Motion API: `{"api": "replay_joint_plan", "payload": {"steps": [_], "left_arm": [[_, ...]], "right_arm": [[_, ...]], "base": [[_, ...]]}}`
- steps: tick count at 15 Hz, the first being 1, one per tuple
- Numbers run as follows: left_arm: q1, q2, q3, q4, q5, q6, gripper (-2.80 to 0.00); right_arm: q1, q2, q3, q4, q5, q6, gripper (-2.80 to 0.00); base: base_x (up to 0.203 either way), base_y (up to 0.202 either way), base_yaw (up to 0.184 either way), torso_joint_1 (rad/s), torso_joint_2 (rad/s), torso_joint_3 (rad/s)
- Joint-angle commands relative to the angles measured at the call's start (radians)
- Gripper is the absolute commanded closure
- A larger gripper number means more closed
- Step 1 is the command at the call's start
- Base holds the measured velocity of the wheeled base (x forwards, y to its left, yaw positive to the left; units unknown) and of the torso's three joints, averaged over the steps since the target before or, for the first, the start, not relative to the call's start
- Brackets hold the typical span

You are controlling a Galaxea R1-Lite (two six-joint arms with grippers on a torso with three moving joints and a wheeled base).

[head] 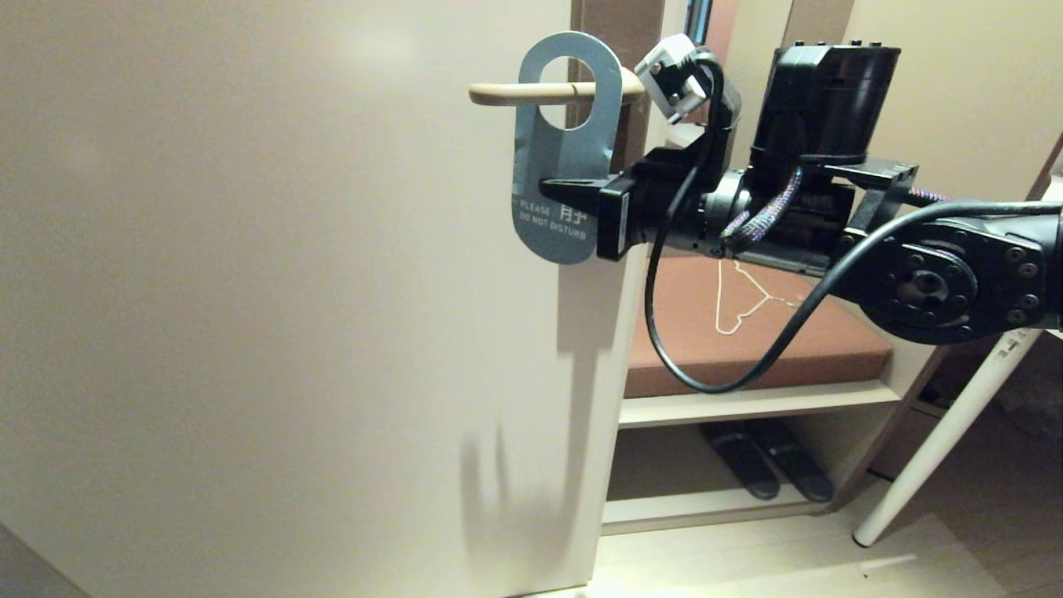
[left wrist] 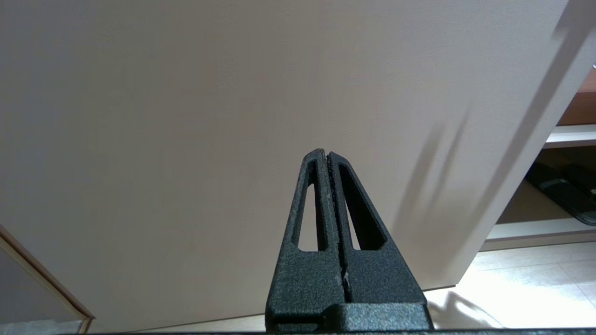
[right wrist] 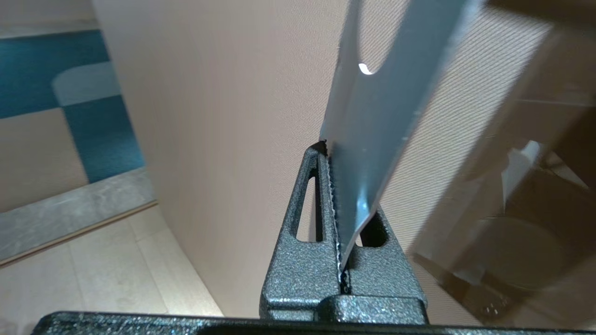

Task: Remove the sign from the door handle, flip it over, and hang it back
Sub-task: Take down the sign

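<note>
The sign is hanging on the door handle, the lever passing through its large hole, and its blue-grey face reading "PLEASE DO NOT DISTURB" is facing outward against the cream door. The right tool is reaching in level from the door's edge and is pinching the sign's lower half between its closed fingers; the right wrist view is showing the card clamped edge-on. The left tool is sitting low before the door with its fingers pressed together, holding nothing. Beyond the door, a white wire hanger is lying on a brown cushioned shelf, with dark slippers below.
</note>
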Motion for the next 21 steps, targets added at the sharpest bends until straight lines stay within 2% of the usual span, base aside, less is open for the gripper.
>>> {"api": "replay_joint_plan", "payload": {"steps": [1,5,9,13,17,21], "left_arm": [[0.0,0.0,0.001,0.0,0.001,-0.001,0.0],[0.0,0.0,0.001,0.0,0.001,-0.001,0.0],[0.0,0.0,-0.001,0.0,0.001,-0.001,0.0],[0.0,0.0,0.0,0.0,0.001,-0.001,0.0],[0.0,0.0,0.001,0.0,0.001,-0.001,0.0],[0.0,0.0,0.0,0.0,0.001,-0.001,0.0]], "right_arm": [[0.02,0.021,-0.001,-0.004,-0.023,-0.001,0.0],[0.036,0.052,-0.016,-0.006,-0.084,-0.002,0.0],[0.067,0.094,-0.086,-0.008,-0.19,-0.002,0.0],[0.09,0.124,-0.138,-0.008,-0.213,-0.001,0.0],[0.113,0.149,-0.137,-0.081,-0.23,-0.002,0.0],[0.131,0.156,-0.126,-0.09,-0.237,0.005,0.0]], "base": [[0.0,0.0,0.0,0.0,0.0,0.0],[0.0,0.0,0.0,0.0,0.0,0.0],[0.0,0.0,0.0,0.0,0.0,0.0],[0.0,0.0,0.0,0.0,0.0,0.0],[0.0,0.0,0.0,0.0,0.0,0.0],[0.0,0.0,0.0,0.0,0.0,0.0]]}}
